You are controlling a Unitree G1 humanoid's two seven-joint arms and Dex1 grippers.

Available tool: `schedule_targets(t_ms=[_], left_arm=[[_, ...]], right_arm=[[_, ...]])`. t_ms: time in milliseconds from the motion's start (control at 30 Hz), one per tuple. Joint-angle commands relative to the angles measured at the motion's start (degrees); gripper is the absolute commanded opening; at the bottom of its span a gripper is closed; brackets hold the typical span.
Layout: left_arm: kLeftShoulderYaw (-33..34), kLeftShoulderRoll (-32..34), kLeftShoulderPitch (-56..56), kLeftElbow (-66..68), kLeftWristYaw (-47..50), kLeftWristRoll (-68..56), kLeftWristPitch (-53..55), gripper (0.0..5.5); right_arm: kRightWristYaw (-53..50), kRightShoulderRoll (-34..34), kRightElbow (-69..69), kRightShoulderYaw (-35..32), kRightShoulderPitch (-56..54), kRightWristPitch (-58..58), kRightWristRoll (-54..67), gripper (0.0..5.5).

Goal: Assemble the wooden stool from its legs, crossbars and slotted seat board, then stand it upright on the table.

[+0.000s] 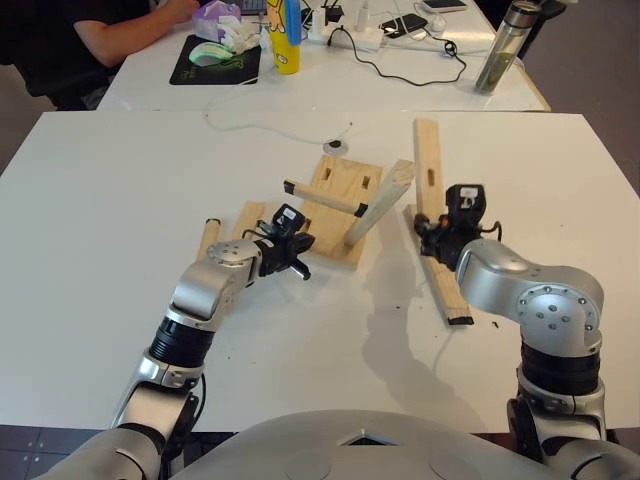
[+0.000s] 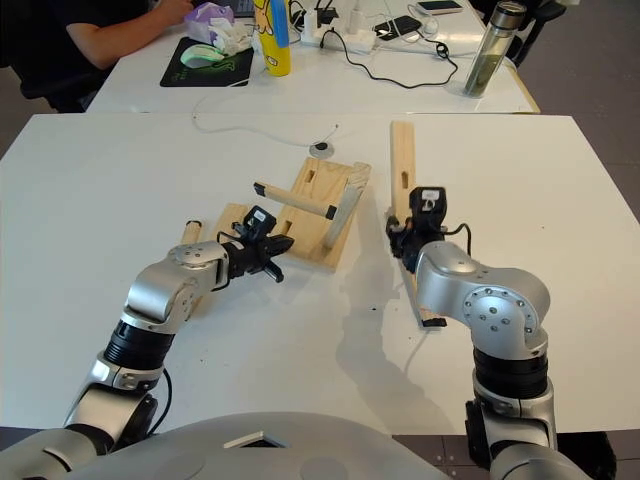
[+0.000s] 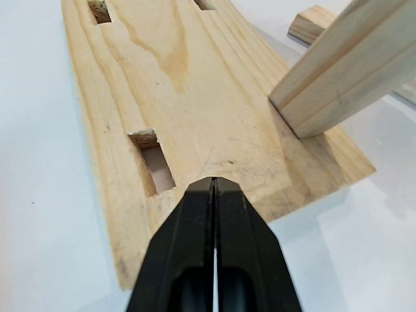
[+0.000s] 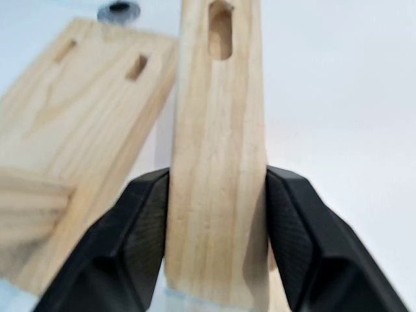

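My left claw (image 3: 213, 187) is clenched with nothing in it, the two fingers pressed flat together. It sits over the near edge of the slotted seat board (image 1: 345, 175), just beside one of the rectangular slots (image 3: 156, 168). I cannot tell whether the tips touch the wood.

The seat board lies flat near the middle of the white counter (image 1: 120, 220). One leg (image 1: 385, 195) stands in it, leaning away toward my right. A crossbar (image 1: 320, 196) with dark ends juts from that leg, out over the board toward my left.

My right claw (image 4: 218, 182) is grasping a second leg (image 1: 428, 150) near its closer end, a finger on each flat side. This leg runs away from me to the right of the board, its oval slot facing up. Whether its far end rests on the counter I cannot tell.

A third leg (image 1: 445, 290) lies flat under my right forearm. By my left arm lie a round dowel (image 1: 210, 238) and, just beside it, a flat wooden piece (image 1: 247, 215).
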Motion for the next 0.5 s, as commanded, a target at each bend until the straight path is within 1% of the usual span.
schedule_targets(t_ms=[33,333,500], left_arm=[[-4.47,2.33,4.30,0.50,-2.90,-0.99,6.14,0.00],[-7.28,3.08,9.00,-2.50,-2.43,-1.85,7.28,0.00],[-7.52,6.09,10.57,-3.94,-3.33,-2.54,8.34,0.00]], right_arm=[[1.91,0.65,1.75,-3.85,-2.73,-1.36,-4.28,2.09],[6.04,4.65,-0.30,-4.56,-1.29,-1.20,-11.26,2.09],[8.26,6.02,-1.29,-6.03,-0.14,-0.57,-14.84,2.09]])
